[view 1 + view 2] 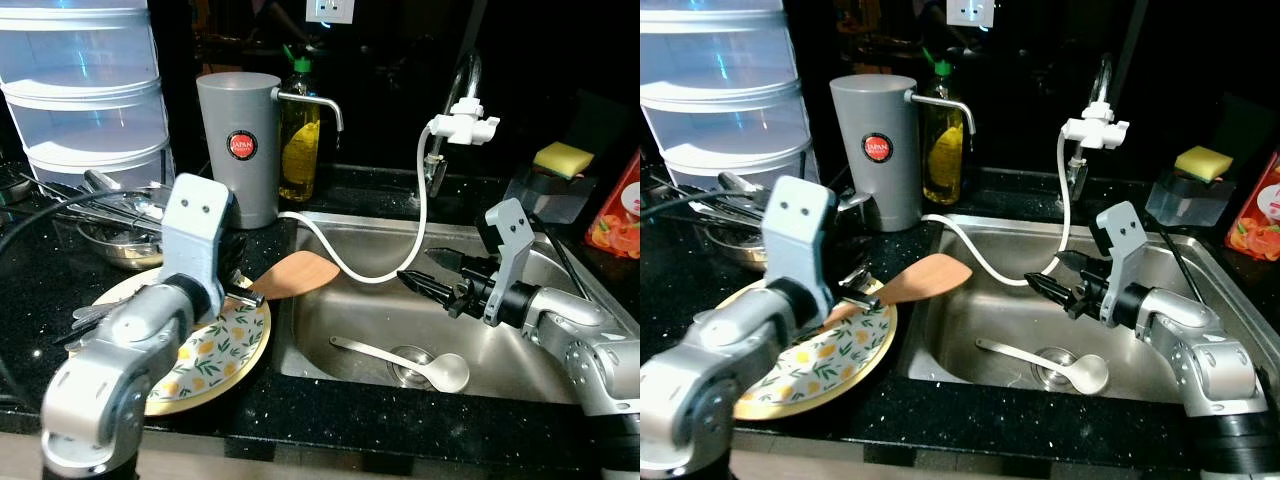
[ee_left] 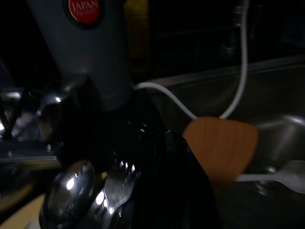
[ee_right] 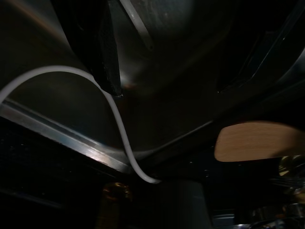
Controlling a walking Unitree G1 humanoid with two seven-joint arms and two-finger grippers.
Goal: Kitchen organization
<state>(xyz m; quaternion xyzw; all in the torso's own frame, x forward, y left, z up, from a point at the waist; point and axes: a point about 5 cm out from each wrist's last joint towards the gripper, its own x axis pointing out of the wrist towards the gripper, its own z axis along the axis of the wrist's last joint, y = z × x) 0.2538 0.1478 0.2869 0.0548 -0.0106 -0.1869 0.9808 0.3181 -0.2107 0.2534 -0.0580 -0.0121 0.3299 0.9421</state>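
Over the plate [image 1: 225, 360], left gripper [image 1: 862, 291] hangs above a wooden spatula [image 1: 296, 274]; right gripper [image 1: 428, 286] (above sink [image 1: 350, 235]) gapes.

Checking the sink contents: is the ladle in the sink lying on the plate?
No, the ladle lies on the sink bottom by the drain, apart from the plate.

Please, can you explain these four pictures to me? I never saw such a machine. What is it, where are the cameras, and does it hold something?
It is a humanoid robot at a kitchen sink. The two wide pictures come from cameras in its head; the two dark ones from cameras on its wrists. The left gripper hangs over a wooden spatula on a flowered plate. The right gripper hangs open above the sink. In the sink lies a ladle. Behind stand a grey cup and a soap bottle.
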